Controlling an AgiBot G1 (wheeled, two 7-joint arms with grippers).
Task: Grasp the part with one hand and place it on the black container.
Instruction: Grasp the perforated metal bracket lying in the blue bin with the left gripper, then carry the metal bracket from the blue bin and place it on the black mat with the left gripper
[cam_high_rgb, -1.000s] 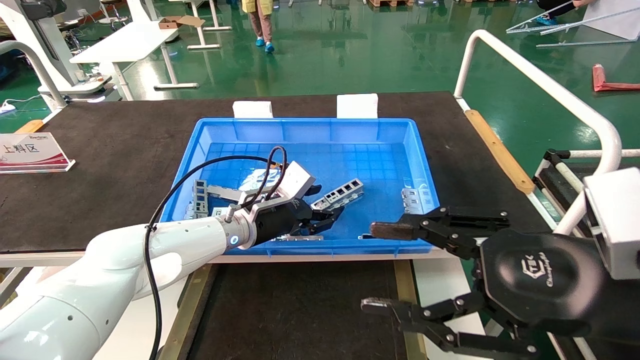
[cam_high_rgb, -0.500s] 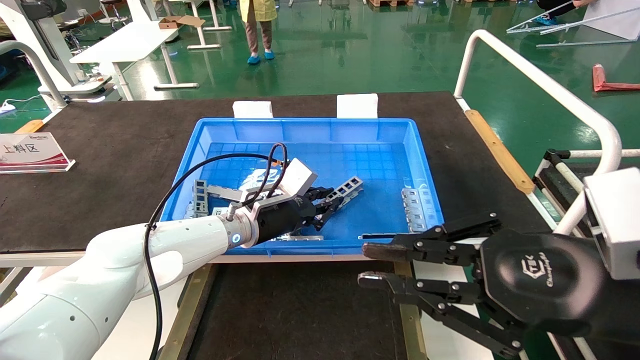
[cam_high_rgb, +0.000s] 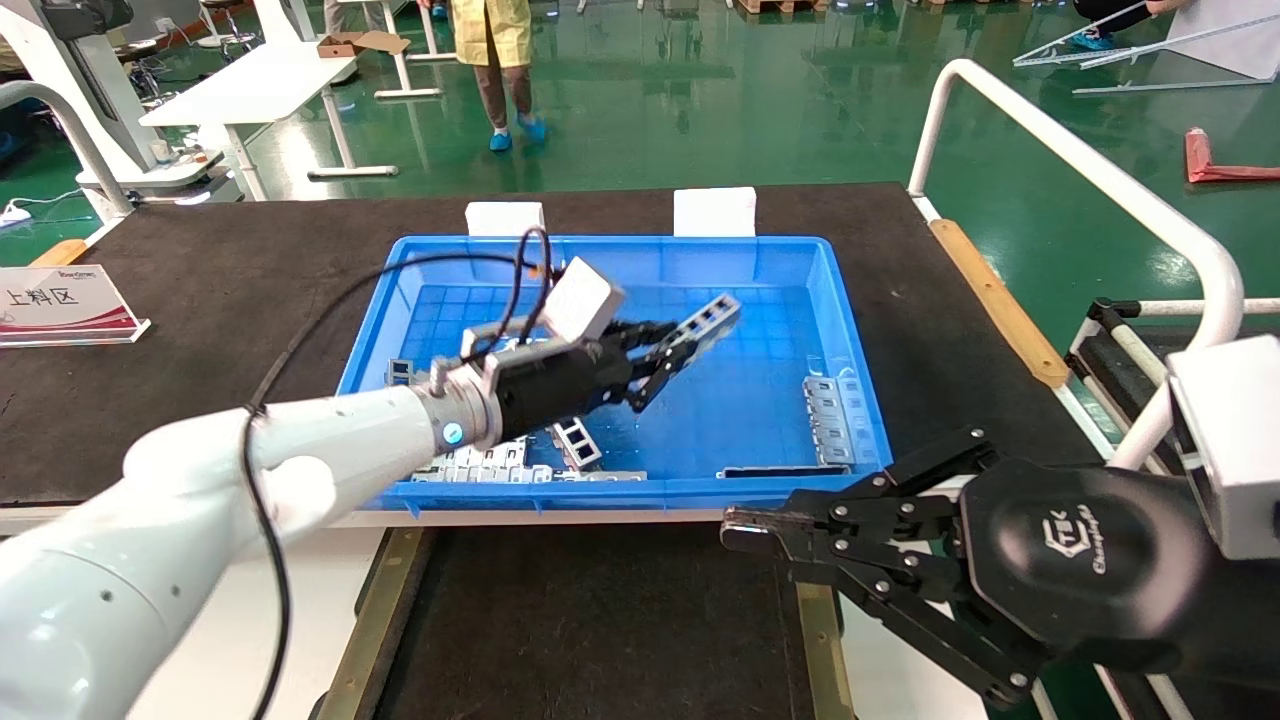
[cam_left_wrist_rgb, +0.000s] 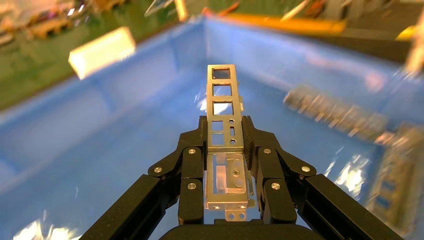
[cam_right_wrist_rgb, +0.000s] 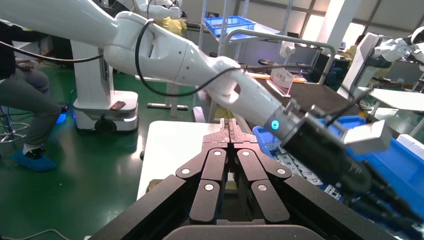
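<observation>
In the head view, the left gripper (cam_high_rgb: 655, 362) is holding the part (cam_high_rgb: 703, 328) by one end, jaws clamped on it, and the part is hanging clear of the floor of the blue bin (cam_high_rgb: 600, 495), out over the bin's middle. So the grasp looks done; the carry and the set-down are still left. The black container (cam_high_rgb: 600, 620) is lying off the worktop's near edge, matte black with brass-coloured rails, nothing on it. More brackets (cam_high_rgb: 830, 418) are lying in the bin. The right gripper (cam_high_rgb: 735, 525) is idling past the near right corner, jaws pressed together on nothing.

In the left wrist view, the part (cam_left_wrist_rgb: 223, 117) is showing as thin silver-grey sheet metal, ladder-like, with a row of rectangular openings (small holes punched in the lower section), pinched between the black jaws.

In the right wrist view, the right gripper (cam_right_wrist_rgb: 229, 131) is pointing at the left arm, jaws meeting flush.
</observation>
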